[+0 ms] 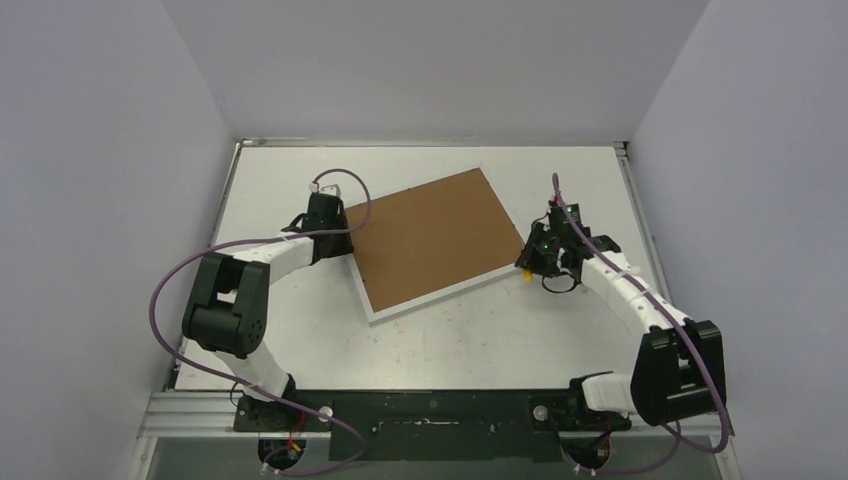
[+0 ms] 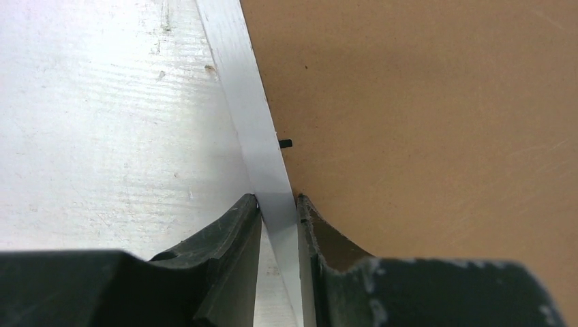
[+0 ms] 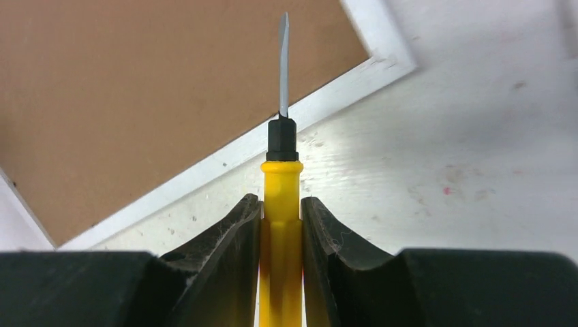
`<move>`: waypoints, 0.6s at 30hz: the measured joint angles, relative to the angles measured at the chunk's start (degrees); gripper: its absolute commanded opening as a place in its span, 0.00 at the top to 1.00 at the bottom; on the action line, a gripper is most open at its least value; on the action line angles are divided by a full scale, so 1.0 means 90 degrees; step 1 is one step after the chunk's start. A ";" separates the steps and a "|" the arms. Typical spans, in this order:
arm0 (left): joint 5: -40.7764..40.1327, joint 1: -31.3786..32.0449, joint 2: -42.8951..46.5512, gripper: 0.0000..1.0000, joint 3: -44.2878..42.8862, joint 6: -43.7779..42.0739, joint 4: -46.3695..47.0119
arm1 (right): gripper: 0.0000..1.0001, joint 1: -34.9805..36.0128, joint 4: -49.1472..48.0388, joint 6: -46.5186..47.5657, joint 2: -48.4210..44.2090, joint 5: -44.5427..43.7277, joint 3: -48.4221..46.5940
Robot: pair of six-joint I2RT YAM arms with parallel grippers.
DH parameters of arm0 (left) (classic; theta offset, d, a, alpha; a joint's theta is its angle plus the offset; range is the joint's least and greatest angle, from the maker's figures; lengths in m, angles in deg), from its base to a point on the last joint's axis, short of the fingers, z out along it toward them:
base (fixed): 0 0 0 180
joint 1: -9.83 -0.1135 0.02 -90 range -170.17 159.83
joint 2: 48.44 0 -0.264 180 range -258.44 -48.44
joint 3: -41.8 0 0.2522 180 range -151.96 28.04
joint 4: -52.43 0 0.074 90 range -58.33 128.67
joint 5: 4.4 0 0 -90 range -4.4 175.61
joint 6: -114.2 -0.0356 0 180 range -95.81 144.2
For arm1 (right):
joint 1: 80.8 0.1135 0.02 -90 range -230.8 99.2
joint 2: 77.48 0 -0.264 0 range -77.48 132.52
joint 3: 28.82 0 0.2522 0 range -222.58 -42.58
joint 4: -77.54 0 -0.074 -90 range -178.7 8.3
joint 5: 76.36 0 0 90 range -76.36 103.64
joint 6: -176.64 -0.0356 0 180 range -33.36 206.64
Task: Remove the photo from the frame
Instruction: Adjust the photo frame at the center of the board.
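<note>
**Layout.** The frame (image 2: 262, 157) lies face down and askew on the counter (image 1: 300, 345). Its brown backing board (image 1: 437, 240) faces up, seated inside the white border. The photo shows in no view. I judge it to sit under that board, print side down.

**Jaws.** The left jaws are closed on the frame's left border, near its far corner, with one finger on the outer side and the other on the board side. Just beyond them along that border, a small black tab (image 2: 285, 143) pokes over the board's edge; it is likely a retaining clip. The right jaws are clamped on the yellow handle of a flat-blade screwdriver (image 3: 281, 180) at the frame's right corner. The blade tip shows over the board there, but I cannot tell whether it touches.

**Handling (judgement).**
- Frame: light and rigid, and likely to slide on the counter, so pinning it by the border makes sense.
- Board: stiff fibreboard with a flush fit and no lip to pinch. It needs its tabs turned back or an edge pried up.
- Photo: thin, limp and easily creased or scratched. Keep the blade off it, take it by a free edge or corner once the board is out, and lift it flat.

**Containers.** There are none apart from the frame itself, which holds the board and, presumably, the print beneath it.
</note>
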 measured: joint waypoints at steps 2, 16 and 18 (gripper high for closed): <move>-0.0070 0.0053 0.0002 0.90 0.0000 -0.0121 0.0015 | 0.95 -0.0158 0.0114 0.0022 -0.0272 -0.0253 -0.0080; 0.0058 0.0100 -0.0056 0.43 -0.0160 -0.0080 -0.0325 | 0.95 -0.0828 -0.1015 -0.0180 0.1848 -0.1965 -0.1248; 0.0131 0.0100 -0.0015 0.34 -0.0121 -0.0002 -0.0330 | 0.95 -0.0794 -0.1098 -0.0206 0.2159 -0.2074 -0.1251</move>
